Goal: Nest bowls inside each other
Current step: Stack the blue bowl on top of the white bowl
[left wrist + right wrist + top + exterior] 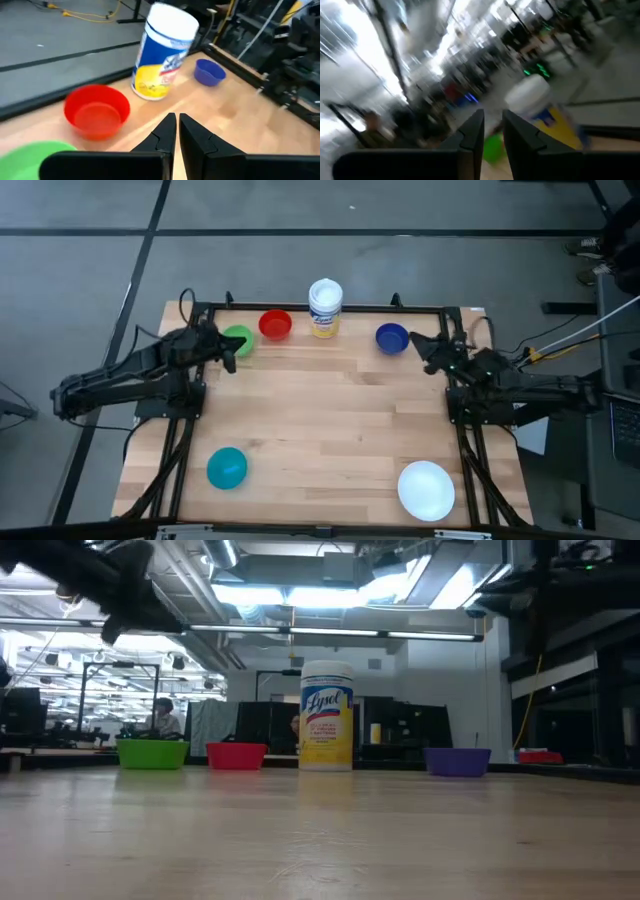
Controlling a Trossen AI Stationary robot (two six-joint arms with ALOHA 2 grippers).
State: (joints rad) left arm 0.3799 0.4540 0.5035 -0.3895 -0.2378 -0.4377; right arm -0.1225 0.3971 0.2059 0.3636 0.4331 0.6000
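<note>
Along the far edge stand a green bowl (237, 340), a red bowl (275, 325) and a dark blue bowl (391, 337), each on its base. A cyan bowl (227, 467) sits near the front left and a white bowl (426, 489) near the front right. My left gripper (229, 360) hangs shut above the table, beside the green bowl (30, 155), and faces the red bowl (96, 111). My right gripper (418, 346) hovers just right of the dark blue bowl. Its fingers (492, 122) stand a narrow gap apart with nothing between them.
A white cylindrical tub with a yellow label (325, 308) stands upright at the far edge, between the red and dark blue bowls. The black frame rails (300, 308) run along the table's far edge and sides. Bare wood (330, 410) lies in the middle.
</note>
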